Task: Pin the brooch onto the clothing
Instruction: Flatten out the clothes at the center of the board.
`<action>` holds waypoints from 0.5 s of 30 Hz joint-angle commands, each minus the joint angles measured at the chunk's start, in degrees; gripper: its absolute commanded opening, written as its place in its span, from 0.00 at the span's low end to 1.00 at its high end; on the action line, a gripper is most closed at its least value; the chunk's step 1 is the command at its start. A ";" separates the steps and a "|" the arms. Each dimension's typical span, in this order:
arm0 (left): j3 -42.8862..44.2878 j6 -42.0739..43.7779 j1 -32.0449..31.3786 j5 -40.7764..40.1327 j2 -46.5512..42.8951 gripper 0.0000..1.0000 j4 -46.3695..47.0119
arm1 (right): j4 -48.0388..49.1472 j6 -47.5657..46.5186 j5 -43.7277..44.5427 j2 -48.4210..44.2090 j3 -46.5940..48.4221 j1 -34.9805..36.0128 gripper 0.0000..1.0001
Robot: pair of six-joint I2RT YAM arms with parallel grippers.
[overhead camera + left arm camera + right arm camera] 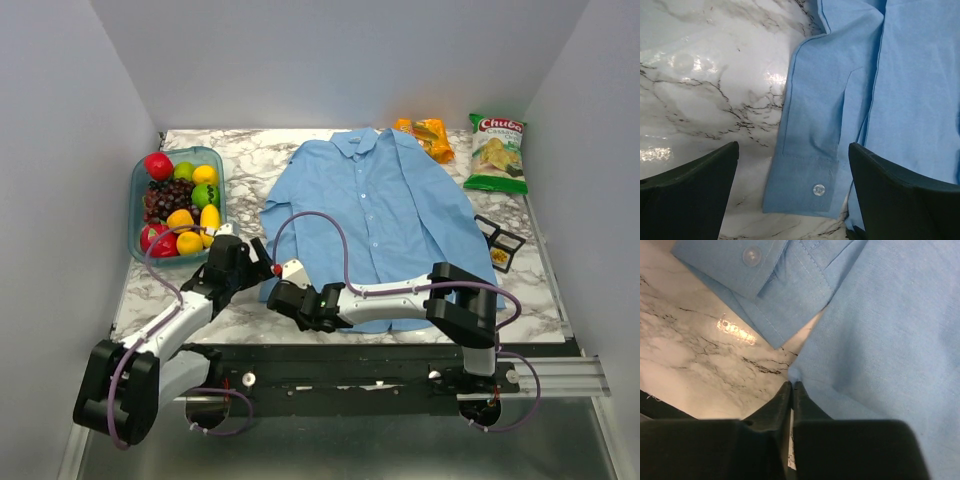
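The clothing (385,200), a light blue collared shirt, lies flat on the marble table (250,160). My left gripper (258,262) hangs open over the shirt's left sleeve cuff (800,182), its fingers (695,190) wide on either side of the cuff and its clear button (818,189), holding nothing. My right gripper (791,384) is shut, its tips pinching a puckered edge of the shirt fabric (880,330) near the hem. A tiny red spot (276,268) shows between the two grippers; I cannot tell whether it is the brooch.
A clear tub (135,205) of toy fruit stands at the left. A green chip bag (497,150) and an orange snack pack (425,135) lie at the back right. Small black trays (500,240) sit right of the shirt.
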 commanded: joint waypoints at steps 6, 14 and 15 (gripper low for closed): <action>4.87 4.28 0.45 3.24 8.93 0.99 2.56 | -5.03 2.72 0.89 -4.36 -5.35 -0.16 0.01; 12.68 7.27 0.45 1.13 19.73 0.99 5.29 | -2.13 2.72 -1.48 -6.83 -7.72 -0.87 0.01; 13.83 7.79 0.45 0.70 20.97 0.98 5.11 | -1.78 2.72 -1.57 -6.92 -7.81 -0.95 0.01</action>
